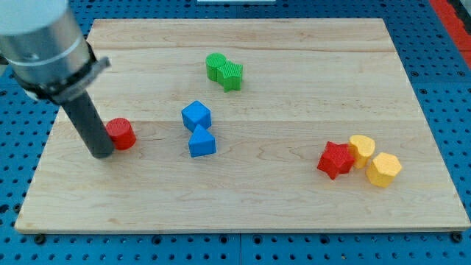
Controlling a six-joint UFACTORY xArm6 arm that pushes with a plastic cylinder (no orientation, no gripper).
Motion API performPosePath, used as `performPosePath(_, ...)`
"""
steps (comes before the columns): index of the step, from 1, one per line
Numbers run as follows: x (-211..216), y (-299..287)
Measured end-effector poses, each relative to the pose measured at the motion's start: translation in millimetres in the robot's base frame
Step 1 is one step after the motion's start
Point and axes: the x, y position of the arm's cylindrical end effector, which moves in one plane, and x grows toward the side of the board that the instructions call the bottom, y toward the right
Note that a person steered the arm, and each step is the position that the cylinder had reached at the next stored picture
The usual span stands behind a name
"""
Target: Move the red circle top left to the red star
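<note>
The red circle (121,133) is a short red cylinder at the view's left, on the wooden board (294,88). My tip (101,154) stands on the board right against the circle's left side, touching or nearly touching it. The red star (335,160) lies far off at the view's lower right, touching a yellow block.
Two yellow blocks (361,149) (383,169) sit just right of the red star. A blue cube (196,115) and a blue triangular block (201,141) stand mid-board, right of the red circle. Two green blocks (216,66) (231,75) lie near the view's top centre.
</note>
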Motion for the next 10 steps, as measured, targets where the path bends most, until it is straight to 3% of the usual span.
performPosePath(3, -60, 16)
performPosePath(4, 10, 25)
performPosePath(5, 42, 51)
performPosePath(6, 14, -2)
performPosePath(7, -40, 25)
performPosePath(8, 15, 87)
performPosePath(9, 26, 71)
performPosePath(10, 11, 9)
